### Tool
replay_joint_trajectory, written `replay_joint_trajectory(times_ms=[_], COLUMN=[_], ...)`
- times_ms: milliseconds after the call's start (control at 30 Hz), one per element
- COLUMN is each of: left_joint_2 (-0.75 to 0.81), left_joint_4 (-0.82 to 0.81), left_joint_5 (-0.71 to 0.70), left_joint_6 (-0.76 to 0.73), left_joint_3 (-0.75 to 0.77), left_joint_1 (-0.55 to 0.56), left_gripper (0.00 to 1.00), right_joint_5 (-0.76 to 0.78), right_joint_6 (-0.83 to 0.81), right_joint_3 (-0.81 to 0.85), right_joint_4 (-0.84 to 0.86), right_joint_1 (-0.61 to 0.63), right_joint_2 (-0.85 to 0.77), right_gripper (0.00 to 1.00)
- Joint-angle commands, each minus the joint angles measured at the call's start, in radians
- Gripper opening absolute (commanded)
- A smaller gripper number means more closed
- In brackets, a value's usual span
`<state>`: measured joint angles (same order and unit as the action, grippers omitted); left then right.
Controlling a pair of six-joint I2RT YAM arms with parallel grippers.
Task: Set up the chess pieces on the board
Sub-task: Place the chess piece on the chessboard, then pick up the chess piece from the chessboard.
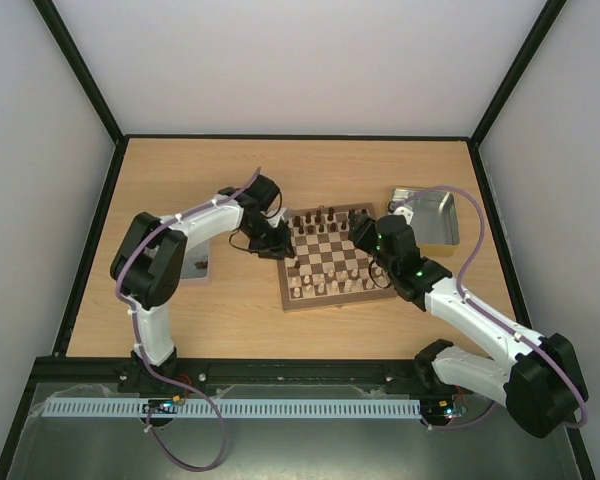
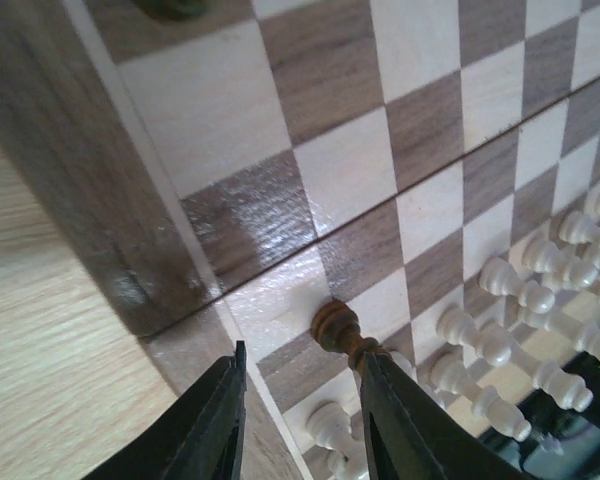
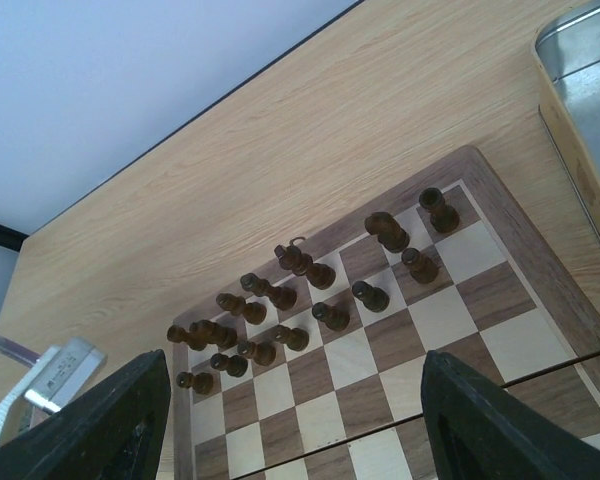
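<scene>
Looking down from the top, the board (image 1: 332, 256) sits around the middle of the surface (image 1: 230, 170), turned a little. The dark pieces (image 1: 325, 218) are along its far end and the cream pieces (image 1: 325, 288) along the near end. The left claw (image 1: 270, 243) is down at the board's left edge. The right claw (image 1: 363, 232) hangs over the board's far right part, with a metal tray (image 1: 427, 216) just beyond it.

From the left wrist, the fingers (image 2: 215, 420) are apart with nothing clamped. One dark pawn (image 2: 336, 326) stands by the board's border, close to the cream pieces, right up against the inner side of the finger on the right of that view. I think it's touching, but the pawn's head is partly hidden behind the finger, so I can't say for sure.

From the right wrist, that claw is spread wide and holds nothing, with a finger at each lower corner. Beyond them the dark pieces stand in two slightly ragged rows at the board's far end.
</scene>
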<state>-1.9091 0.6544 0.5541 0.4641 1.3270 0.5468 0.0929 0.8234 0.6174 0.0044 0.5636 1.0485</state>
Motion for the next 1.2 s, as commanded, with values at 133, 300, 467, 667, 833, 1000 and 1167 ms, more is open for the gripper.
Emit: replay_joint_trajectory(times_ms=[133,300,467,667,833,1000,1167], left_joint_2=[0.078,0.057,0.027,0.002,-0.025,-0.039,-0.044], left_joint_4=[0.030,0.013,0.016,0.020,0.037,0.040,0.050], left_joint_5=[-0.382,-0.384,-0.378,-0.351,-0.345,-0.346,-0.352], left_joint_6=[-0.003,0.000,-0.001,0.001,-0.002,-0.004,-0.004], left_joint_3=[0.037,0.051,0.075,0.086,0.095,0.102,0.112], left_joint_1=[0.124,0.162,0.174,0.178,0.186,0.195,0.195], left_gripper=[0.39,0.40,0.40,0.37,0.37,0.31,0.22], right_joint_5=[0.035,0.106,0.135,0.137,0.140,0.141,0.143], right_joint_6=[0.003,0.024,0.031,0.031,0.031,0.029,0.030], right_joint_3=[-0.015,-0.028,-0.045,-0.046,-0.050,-0.050,-0.051], right_joint_4=[0.004,-0.016,-0.017,-0.027,-0.025,-0.029,-0.031], right_joint_1=[-0.004,-0.004,-0.004,-0.004,-0.004,-0.004,-0.004], right_joint_2=[-0.014,-0.046,-0.086,-0.089,-0.091,-0.093,-0.096], right_gripper=[0.68,0.68,0.68,0.68,0.68,0.68,0.68])
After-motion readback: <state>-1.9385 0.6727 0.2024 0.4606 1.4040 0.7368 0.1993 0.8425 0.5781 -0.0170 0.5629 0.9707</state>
